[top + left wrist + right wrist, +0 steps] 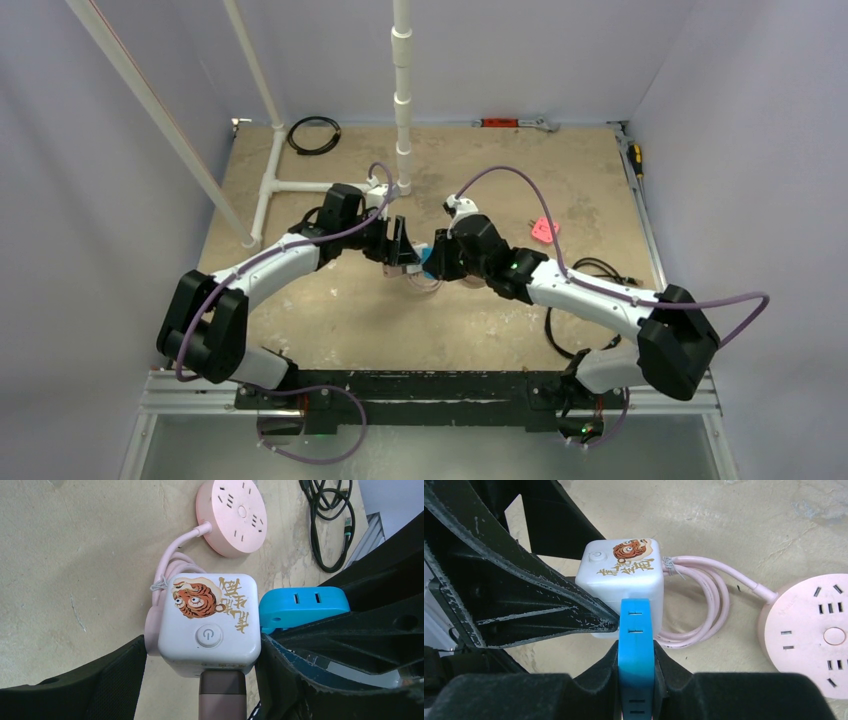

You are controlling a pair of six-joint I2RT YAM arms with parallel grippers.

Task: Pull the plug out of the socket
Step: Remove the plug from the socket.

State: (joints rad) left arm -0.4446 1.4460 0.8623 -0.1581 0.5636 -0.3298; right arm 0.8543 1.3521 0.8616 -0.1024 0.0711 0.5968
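A white cube socket (210,620) with a tiger picture and a power button sits between my left gripper's (202,652) fingers (120,680), which press its two sides. A blue plug (300,607) butts against the cube's right side. My right gripper (636,655) is shut on this blue plug (635,625), whose tip touches the cube (619,575). From above, both grippers (400,255) (432,262) meet at the table's middle, hiding most of the cube. A brownish block (222,695) sticks out of the cube's near face.
A round pink power strip (232,515) (814,635) lies beside the cube, its pink cord (709,600) looped to the cube's side. Black cable (330,525) lies farther off. A white pipe frame (402,90), a black coil (313,134) and a pink item (543,230) stand on the table.
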